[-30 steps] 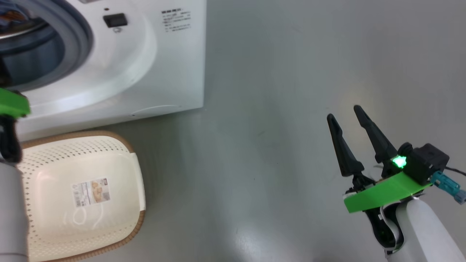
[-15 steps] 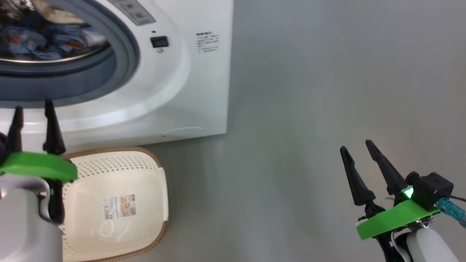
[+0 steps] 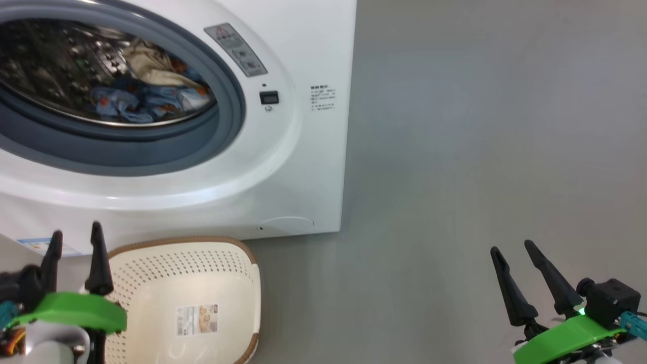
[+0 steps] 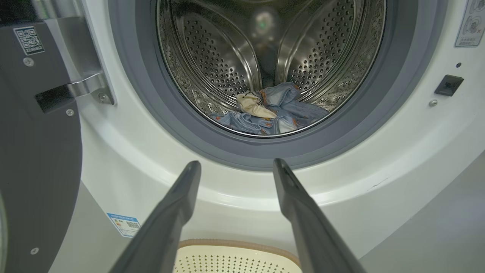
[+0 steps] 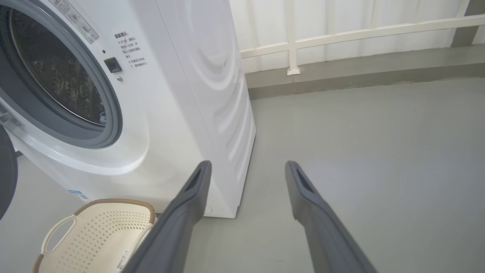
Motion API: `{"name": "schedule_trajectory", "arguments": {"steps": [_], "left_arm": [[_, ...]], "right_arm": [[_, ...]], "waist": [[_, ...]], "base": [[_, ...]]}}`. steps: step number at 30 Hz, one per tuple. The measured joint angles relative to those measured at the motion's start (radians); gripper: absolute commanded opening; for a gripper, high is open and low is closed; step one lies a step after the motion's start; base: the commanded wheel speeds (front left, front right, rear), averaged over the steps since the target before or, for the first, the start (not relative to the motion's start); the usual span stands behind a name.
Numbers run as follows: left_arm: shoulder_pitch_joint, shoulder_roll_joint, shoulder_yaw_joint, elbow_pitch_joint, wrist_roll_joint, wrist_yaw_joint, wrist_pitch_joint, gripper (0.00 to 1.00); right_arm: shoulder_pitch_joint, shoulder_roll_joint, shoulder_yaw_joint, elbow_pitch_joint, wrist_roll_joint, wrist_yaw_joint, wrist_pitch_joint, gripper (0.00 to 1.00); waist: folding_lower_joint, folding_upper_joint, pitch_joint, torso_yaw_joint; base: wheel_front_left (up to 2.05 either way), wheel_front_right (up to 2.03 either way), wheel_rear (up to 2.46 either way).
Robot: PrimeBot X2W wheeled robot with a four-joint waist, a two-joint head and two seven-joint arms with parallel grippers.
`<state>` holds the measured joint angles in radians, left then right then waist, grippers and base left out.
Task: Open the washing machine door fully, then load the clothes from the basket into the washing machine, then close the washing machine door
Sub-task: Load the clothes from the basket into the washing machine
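The white washing machine [image 3: 303, 167] stands with its round opening uncovered. Light blue clothes [image 3: 146, 101] with cream parts lie in the steel drum [image 4: 265, 45], also seen as clothes [image 4: 273, 112] in the left wrist view. The dark door [image 4: 34, 159] hangs swung open at the left. On the floor in front of the machine sits the cream basket [image 3: 151, 283], holding nothing but its paper label [image 3: 197, 319]. My left gripper [image 3: 75, 237] is open and hovers beside the basket's left rim. My right gripper [image 3: 515, 250] is open over bare floor, far right of the machine.
Grey floor [image 3: 455, 151] stretches to the right of the machine. A white railing and low kerb [image 5: 341, 57] run along the back. A blue sticker [image 4: 125, 223] marks the machine's lower left front.
The head camera has tilted upward, so the machine, basket and both grippers sit lower in the picture and the drum with clothes has come into sight. The left gripper now stands beside the basket.
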<state>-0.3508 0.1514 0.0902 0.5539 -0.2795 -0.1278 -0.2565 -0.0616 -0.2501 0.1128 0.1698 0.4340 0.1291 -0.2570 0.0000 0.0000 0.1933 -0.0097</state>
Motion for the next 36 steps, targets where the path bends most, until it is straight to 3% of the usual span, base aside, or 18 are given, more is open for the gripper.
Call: {"name": "schedule_trajectory", "arguments": {"steps": [23,36], "left_arm": [[0.330,0.000,0.028,-0.232,-0.014,0.000,0.000,1.00],[0.346,0.004,0.020,-0.248,-0.021,0.000,0.000,1.00]], "right_arm": [[0.162,-0.005,-0.068,-0.013,0.002,0.000,0.000,1.00],[0.167,0.002,-0.088,-0.015,0.002,0.000,0.000,1.00]], "waist": [[0.0000,0.0000,-0.155,0.021],[0.0000,0.0000,-0.143,0.017]], "base": [[0.00,0.00,0.00],[0.00,0.00,0.00]]}}
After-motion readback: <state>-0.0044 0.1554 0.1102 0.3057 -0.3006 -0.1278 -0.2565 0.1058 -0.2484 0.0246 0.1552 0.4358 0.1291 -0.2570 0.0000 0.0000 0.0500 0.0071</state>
